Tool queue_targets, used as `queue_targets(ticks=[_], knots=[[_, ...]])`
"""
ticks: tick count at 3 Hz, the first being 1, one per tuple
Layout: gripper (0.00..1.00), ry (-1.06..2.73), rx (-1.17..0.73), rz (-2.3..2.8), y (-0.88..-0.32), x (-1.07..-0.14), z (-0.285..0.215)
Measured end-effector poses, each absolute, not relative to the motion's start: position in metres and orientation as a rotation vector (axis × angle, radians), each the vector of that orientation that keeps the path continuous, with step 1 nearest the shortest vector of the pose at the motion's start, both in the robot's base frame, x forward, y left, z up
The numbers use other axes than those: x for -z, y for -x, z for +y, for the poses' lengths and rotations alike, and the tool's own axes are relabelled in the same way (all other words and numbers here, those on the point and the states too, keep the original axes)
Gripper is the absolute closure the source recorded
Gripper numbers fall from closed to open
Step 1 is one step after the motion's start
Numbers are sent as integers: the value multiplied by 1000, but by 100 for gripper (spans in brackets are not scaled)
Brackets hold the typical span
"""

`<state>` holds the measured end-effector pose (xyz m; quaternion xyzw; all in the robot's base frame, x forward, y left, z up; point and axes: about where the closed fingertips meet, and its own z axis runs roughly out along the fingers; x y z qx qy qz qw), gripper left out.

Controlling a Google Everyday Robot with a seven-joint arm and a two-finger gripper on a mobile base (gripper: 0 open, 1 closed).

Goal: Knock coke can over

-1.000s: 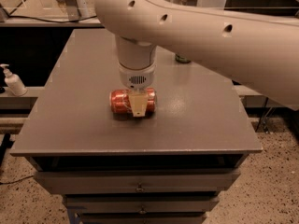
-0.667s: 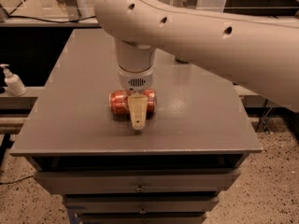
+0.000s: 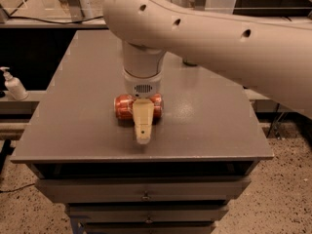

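Tool (image 3: 143,134) low, over toppled coke can (image 3: 124,106)

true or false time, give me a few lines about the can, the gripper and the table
1. The coke can lies on its side on the table. True.
2. The gripper hangs over the table's far corner. False: it is right in front of the can, partly covering it.
3. A pump bottle stands on the table beside the can. False: it stands off the table, on a ledge at the picture's left.
4. Drawers sit under the table top. True.
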<state>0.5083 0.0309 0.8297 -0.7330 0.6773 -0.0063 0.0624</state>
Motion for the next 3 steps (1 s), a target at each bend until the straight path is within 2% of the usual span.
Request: queue_targets(ticks=[1,2,3], knots=[[0,2114,-74,2025,-507,-839,26],[0,1931,-179,1951,-509,-862,0],[0,1730,-223,1866,-515,-890,-49]])
